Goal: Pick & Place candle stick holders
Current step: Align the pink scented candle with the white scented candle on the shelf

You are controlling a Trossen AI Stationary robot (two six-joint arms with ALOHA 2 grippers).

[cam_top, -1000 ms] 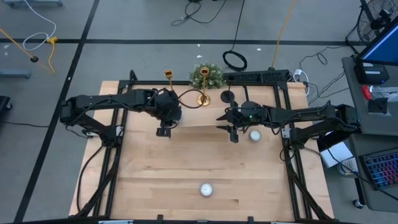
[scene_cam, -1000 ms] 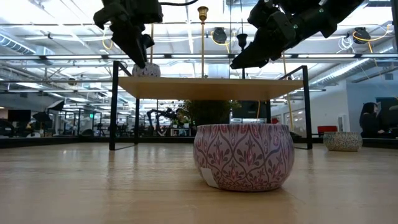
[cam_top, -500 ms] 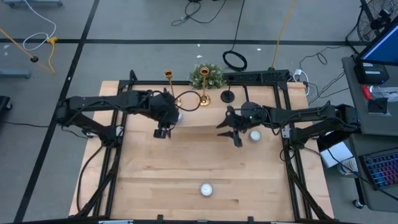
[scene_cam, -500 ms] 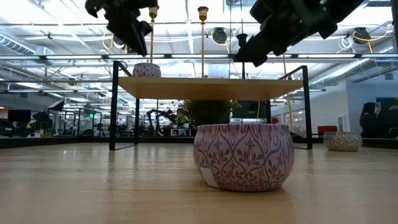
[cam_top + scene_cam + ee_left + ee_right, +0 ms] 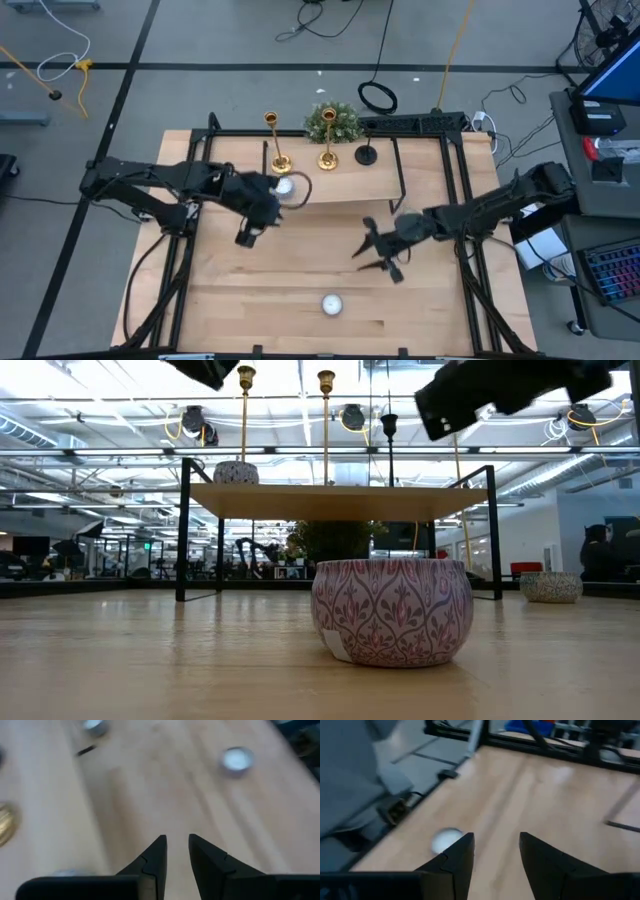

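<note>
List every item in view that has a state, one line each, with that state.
Left gold candlestick: upright on the raised shelf, free.
Right gold candlestick: upright on the shelf, free.
Black candlestick: upright on the shelf, free.
Patterned tin: standing on the table, near the front edge.
Left tool: empty, fingers slightly apart, above the table.
Right tool: open, empty, above the table.
</note>
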